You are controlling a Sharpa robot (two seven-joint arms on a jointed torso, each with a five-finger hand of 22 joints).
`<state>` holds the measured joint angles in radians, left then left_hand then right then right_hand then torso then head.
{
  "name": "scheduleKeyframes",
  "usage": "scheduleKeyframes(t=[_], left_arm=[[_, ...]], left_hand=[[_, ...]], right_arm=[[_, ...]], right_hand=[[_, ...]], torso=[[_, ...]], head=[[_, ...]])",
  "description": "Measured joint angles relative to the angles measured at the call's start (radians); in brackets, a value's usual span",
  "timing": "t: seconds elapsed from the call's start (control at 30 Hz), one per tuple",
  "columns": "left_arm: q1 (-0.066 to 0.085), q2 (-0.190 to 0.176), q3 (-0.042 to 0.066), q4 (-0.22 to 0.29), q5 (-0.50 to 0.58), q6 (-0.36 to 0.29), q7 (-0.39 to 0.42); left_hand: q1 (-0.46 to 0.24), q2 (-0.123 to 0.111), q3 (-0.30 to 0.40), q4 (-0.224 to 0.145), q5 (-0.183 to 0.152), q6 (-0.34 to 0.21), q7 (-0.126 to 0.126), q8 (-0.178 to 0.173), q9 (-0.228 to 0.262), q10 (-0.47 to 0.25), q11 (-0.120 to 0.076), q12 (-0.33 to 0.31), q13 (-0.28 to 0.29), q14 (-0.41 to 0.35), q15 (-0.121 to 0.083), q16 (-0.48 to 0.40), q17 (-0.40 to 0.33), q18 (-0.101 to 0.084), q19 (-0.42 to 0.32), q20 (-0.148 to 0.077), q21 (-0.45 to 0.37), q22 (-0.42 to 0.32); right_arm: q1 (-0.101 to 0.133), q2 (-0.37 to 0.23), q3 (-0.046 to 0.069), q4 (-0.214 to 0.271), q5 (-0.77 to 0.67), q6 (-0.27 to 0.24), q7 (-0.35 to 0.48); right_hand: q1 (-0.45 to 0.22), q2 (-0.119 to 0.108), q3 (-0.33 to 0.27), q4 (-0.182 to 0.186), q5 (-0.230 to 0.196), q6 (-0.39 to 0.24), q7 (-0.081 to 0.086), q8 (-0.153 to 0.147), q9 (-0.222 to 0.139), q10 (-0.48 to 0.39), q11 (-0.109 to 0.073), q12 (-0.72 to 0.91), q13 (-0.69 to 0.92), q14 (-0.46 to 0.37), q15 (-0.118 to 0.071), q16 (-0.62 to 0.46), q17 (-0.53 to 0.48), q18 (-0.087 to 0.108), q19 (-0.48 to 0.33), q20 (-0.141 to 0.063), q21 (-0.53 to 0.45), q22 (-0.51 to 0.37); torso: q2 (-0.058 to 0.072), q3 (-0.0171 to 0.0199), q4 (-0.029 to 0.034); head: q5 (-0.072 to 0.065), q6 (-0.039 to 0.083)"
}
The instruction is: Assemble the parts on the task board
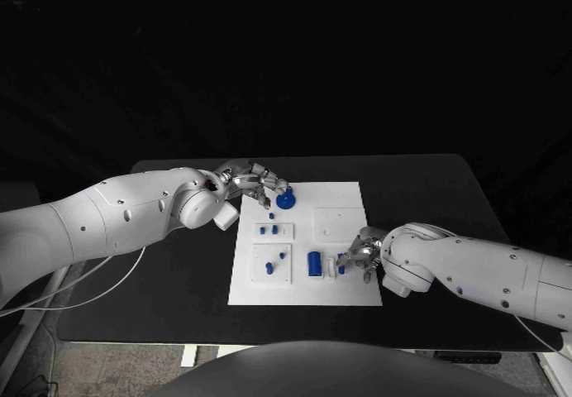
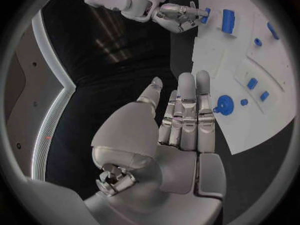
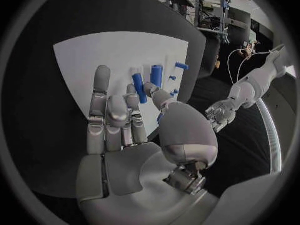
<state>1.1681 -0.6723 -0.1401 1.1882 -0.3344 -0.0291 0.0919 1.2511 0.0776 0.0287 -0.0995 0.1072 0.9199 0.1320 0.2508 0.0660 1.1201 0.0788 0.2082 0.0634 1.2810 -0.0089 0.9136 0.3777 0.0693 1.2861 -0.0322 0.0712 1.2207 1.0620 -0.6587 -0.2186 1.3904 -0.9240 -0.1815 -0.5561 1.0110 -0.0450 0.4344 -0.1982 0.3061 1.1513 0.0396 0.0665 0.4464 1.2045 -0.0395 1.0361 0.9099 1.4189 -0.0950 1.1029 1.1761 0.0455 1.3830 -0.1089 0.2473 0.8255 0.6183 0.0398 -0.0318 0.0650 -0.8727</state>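
The white task board (image 1: 337, 203) lies mid-table. My left hand (image 1: 256, 184) hovers at its far left corner, fingers straight and side by side (image 2: 187, 115), nothing in them. A round blue part (image 1: 286, 199) sits on the board right beside those fingers (image 2: 224, 105). My right hand (image 1: 361, 251) is over the board's near right part. It pinches a slim blue peg (image 3: 139, 87) between thumb and a finger, other fingers spread. A thick blue cylinder (image 1: 315, 263) lies just left of it (image 3: 156, 76).
Small blue parts (image 1: 272, 230) sit in the board's left panels, with another one (image 1: 269, 268) farther from me. The black table (image 1: 429, 190) shows bare around the board. White cables (image 1: 96, 289) trail off the left side.
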Motion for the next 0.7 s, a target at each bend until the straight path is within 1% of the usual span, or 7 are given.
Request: scheduleKeyframes(t=[0.1, 0.17, 0.23, 0.37, 0.67, 0.7], left_arm=[[0.000, 0.000, 0.000, 0.000, 0.000, 0.001, 0.000], [0.001, 0.000, 0.000, 0.000, -0.001, 0.001, 0.000], [0.001, 0.001, 0.000, 0.000, -0.001, 0.002, -0.001], [0.001, 0.003, 0.000, 0.000, -0.001, 0.003, -0.001], [0.001, 0.004, 0.000, -0.001, -0.002, 0.006, -0.002], [0.001, 0.004, 0.000, -0.001, -0.002, 0.006, -0.002]], left_hand=[[0.000, 0.000, 0.000, 0.000, 0.000, 0.000, 0.000, 0.000, 0.000, 0.000, 0.000, 0.000, 0.000, 0.000, 0.000, 0.000, 0.000, 0.000, 0.000, 0.000, 0.000, 0.000], [0.000, 0.000, 0.000, 0.000, 0.000, 0.000, 0.000, 0.000, 0.000, 0.000, 0.000, 0.000, 0.000, 0.000, 0.000, 0.000, 0.001, 0.000, 0.000, 0.000, 0.000, 0.000], [0.000, 0.000, 0.000, 0.000, 0.000, 0.000, 0.000, 0.000, 0.000, 0.000, 0.000, 0.000, 0.000, 0.000, 0.000, 0.000, 0.001, 0.000, 0.000, 0.000, 0.000, 0.000], [0.000, 0.000, 0.000, 0.000, 0.000, 0.000, 0.000, 0.000, 0.000, 0.000, 0.000, 0.000, 0.000, 0.000, 0.000, 0.000, 0.001, 0.000, 0.000, 0.000, 0.000, 0.000], [0.000, 0.000, 0.000, 0.000, 0.000, 0.000, 0.000, 0.000, 0.000, 0.000, 0.000, 0.000, 0.000, 0.000, 0.000, 0.000, 0.001, 0.000, 0.000, 0.000, 0.000, 0.000], [0.000, 0.000, 0.000, 0.000, 0.000, 0.000, 0.000, 0.000, 0.000, 0.000, 0.000, 0.000, 0.000, 0.000, 0.000, 0.000, 0.001, 0.000, 0.000, 0.000, 0.000, 0.000]], right_arm=[[0.000, 0.012, 0.000, -0.014, 0.007, 0.008, -0.001], [0.000, 0.023, 0.000, -0.027, 0.011, 0.017, -0.002], [0.000, 0.033, 0.000, -0.038, 0.013, 0.025, -0.003], [-0.003, 0.054, -0.001, -0.058, 0.015, 0.041, -0.004], [-0.009, 0.080, -0.002, -0.090, 0.012, 0.067, -0.007], [-0.010, 0.082, -0.002, -0.093, 0.012, 0.070, -0.007]], right_hand=[[0.000, 0.000, -0.013, 0.003, 0.000, 0.000, 0.000, 0.000, -0.004, 0.000, 0.000, 0.000, 0.000, 0.000, 0.000, 0.000, -0.001, 0.000, 0.000, 0.000, 0.000, -0.002], [0.000, 0.000, -0.022, 0.005, 0.000, 0.000, 0.000, 0.000, -0.007, -0.004, 0.004, 0.000, 0.000, 0.000, 0.000, 0.000, -0.002, 0.000, 0.000, 0.000, -0.004, -0.004], [0.000, 0.000, -0.032, 0.003, 0.000, 0.000, 0.000, 0.000, -0.009, -0.007, 0.002, 0.000, -0.004, 0.000, 0.000, 0.000, -0.002, 0.000, 0.000, 0.000, -0.004, -0.004], [0.000, 0.000, -0.038, 0.002, 0.000, 0.000, 0.000, 0.000, -0.011, -0.008, 0.001, 0.000, -0.004, -0.003, 0.003, 0.000, -0.002, 0.000, 0.000, 0.000, -0.004, -0.006], [0.000, 0.000, -0.045, 0.009, 0.000, 0.000, 0.000, 0.000, -0.013, -0.008, 0.001, 0.000, -0.009, -0.003, 0.003, 0.000, -0.003, 0.000, 0.000, 0.000, -0.004, -0.009], [0.000, 0.000, -0.047, 0.007, 0.000, 0.000, 0.000, 0.000, -0.013, -0.011, 0.003, -0.003, -0.010, -0.003, 0.003, 0.000, -0.003, 0.000, 0.000, 0.000, -0.004, -0.009]], torso=[[0.000, 0.0000, 0.0000], [0.000, 0.0000, 0.0000], [0.000, 0.0002, 0.0004], [0.001, 0.0012, 0.0012], [0.001, 0.0012, 0.0008], [0.001, 0.0010, 0.0006]], head=[[0.000, 0.000], [0.000, 0.000], [0.001, 0.000], [0.002, 0.000], [0.004, 0.000], [0.005, 0.000]])
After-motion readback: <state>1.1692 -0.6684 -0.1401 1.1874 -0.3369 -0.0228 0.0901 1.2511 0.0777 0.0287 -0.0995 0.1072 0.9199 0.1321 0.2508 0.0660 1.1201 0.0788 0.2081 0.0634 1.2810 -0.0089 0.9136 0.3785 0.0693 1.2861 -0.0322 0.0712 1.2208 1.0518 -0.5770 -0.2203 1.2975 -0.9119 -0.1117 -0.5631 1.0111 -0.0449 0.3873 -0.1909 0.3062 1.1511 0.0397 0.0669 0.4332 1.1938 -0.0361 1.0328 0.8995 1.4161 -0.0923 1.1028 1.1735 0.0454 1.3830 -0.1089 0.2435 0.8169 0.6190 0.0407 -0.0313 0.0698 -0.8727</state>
